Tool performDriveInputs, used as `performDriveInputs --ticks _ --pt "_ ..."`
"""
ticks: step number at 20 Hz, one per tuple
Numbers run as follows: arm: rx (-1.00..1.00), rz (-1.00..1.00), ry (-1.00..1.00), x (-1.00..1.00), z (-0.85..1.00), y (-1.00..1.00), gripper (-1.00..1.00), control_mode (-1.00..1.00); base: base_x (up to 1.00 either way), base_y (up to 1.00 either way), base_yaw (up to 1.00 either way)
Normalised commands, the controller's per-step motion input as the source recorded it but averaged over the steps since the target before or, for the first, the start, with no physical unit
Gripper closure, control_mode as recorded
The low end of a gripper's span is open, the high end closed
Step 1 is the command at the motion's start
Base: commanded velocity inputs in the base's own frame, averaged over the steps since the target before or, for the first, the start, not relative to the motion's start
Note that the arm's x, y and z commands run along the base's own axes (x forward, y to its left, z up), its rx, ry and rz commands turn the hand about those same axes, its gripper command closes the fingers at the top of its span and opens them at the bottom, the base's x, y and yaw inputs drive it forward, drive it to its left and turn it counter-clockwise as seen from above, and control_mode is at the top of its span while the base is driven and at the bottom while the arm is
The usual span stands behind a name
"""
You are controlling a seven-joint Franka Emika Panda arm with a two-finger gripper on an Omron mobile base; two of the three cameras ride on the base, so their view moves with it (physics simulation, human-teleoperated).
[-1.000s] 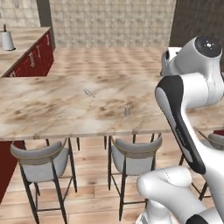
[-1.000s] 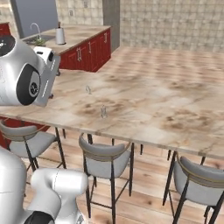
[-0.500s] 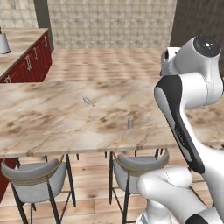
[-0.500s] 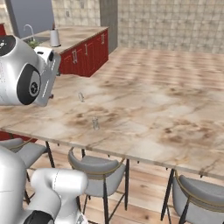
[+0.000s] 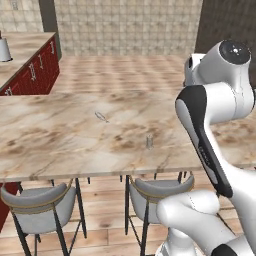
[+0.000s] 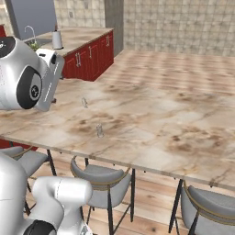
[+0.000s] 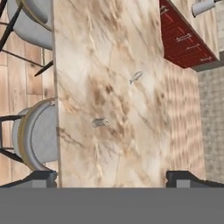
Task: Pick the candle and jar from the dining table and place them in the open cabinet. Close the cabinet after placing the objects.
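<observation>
**Inspector A:** Where are the task's things?

**Inspector B:** The candle (image 5: pixel 149 142) stands upright on the dining table (image 5: pixel 60 145), toward the table's near edge. The right base view has it (image 6: pixel 99 130) in the same place, and the hand view looks down on it (image 7: pixel 100 122) from above. I cannot find the jar in these pictures.

**Inspector A:** Anything else on the top?

**Inspector B:** One flat silvery utensil (image 5: pixel 101 117), farther in and to the left of the candle, well apart from it. It also shows at (image 6: pixel 84 102) and (image 7: pixel 136 77). Nothing touches the candle.

**Inspector A:** The hand?

**Inspector B:** The gripper (image 7: pixel 111 177) is released, its two dark tips spread wide with nothing between them. It hangs well above the marble, looking down on it.

**Inspector A:** Obstructions and edges?

**Inspector B:** Grey stools (image 5: pixel 37 212) are tucked under the near edge, one (image 5: pixel 157 195) just below the candle's place. The robot's own upper arm (image 5: pixel 200 130) crosses the right side of the left base view. The marble around the candle lies bare on every side.

**Inspector A:** Surroundings?

**Inspector B:** Red drawers (image 6: pixel 89 55) under a marble counter stand at the far left, with a pale canister (image 6: pixel 57 40) on top. Wooden floor lies open between them and the table.
</observation>
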Motion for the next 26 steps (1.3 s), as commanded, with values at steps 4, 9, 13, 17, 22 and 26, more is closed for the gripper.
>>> performDriveInputs --ticks 4,9,13,17,22,26 --pt "0.0 -0.32 0.0 -0.09 0.0 0.01 -1.0 -1.0 0.0 0.0 0.0" --pt "0.01 -0.43 0.0 -0.1 0.0 0.01 -1.0 -1.0 0.0 0.0 0.0" --pt "0.06 -0.45 0.0 -0.11 -0.05 0.0 -1.0 -1.0 0.0 0.0 0.0" --pt "0.1 -0.5 0.0 -0.32 -0.21 -0.06 -1.0 -1.0 0.0 0.0 0.0" --pt "0.22 -0.46 -0.05 -0.29 -0.25 -0.12 -1.0 -1.0 0.0 0.0 0.0" --pt "0.29 -0.25 -0.26 -0.36 -0.21 0.0 -1.0 -1.0 0.0 0.0 0.0"
